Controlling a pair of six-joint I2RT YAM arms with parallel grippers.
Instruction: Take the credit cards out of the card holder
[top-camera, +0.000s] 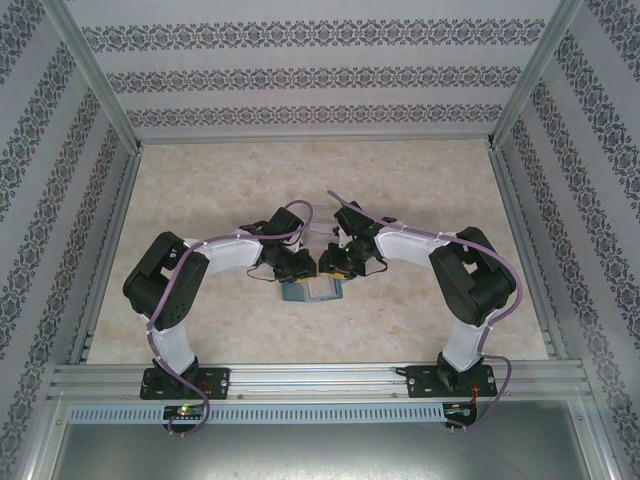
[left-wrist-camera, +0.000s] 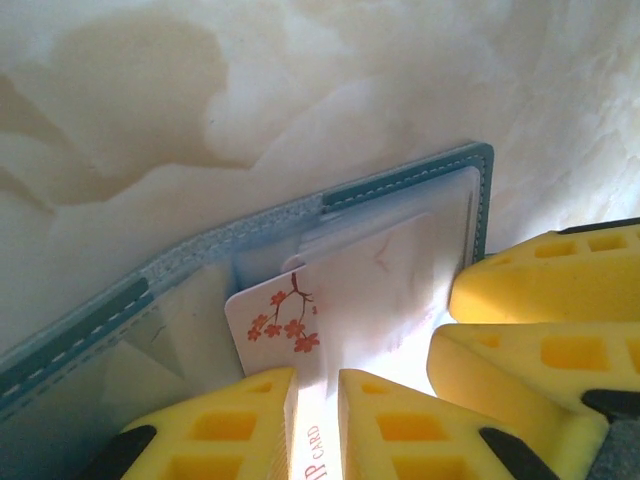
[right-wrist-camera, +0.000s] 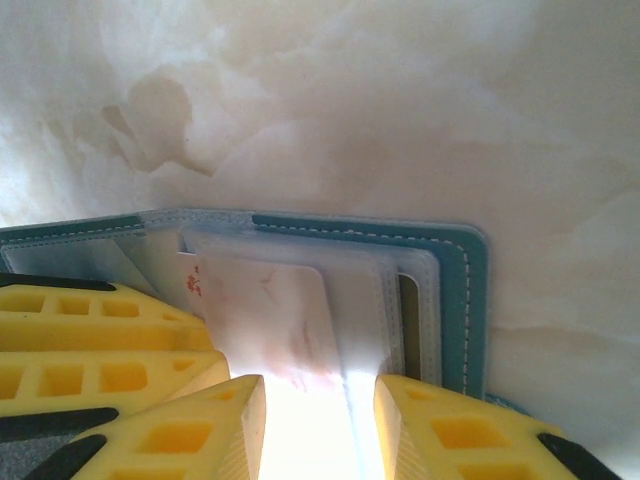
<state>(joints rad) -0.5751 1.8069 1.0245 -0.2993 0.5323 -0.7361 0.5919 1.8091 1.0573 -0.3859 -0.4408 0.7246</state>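
At tabletop centre: teal stitched fold-open card holder (left-wrist-camera: 400, 185), lying open. Left pincer (left-wrist-camera: 317, 425) straddles a pale blossom-printed card (left-wrist-camera: 300, 320), half drawn; next, pull toward six o'clock. Right pincer (right-wrist-camera: 320, 430) spread astride, bracing.

Open teal card holder (left-wrist-camera: 400, 185), pale card (left-wrist-camera: 300, 320) protruding

Patterned grey-on-white walls (top-camera: 300, 70) enclose a pale marbled tabletop (top-camera: 420, 180), seemingly lit from above.

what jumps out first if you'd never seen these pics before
Two black arms meet over a small teal card holder at mid-table. Up close, the left gripper has its yellow jaws parted over a white card with red blossoms, partly out of its slot. The right gripper straddles the holder's other side.
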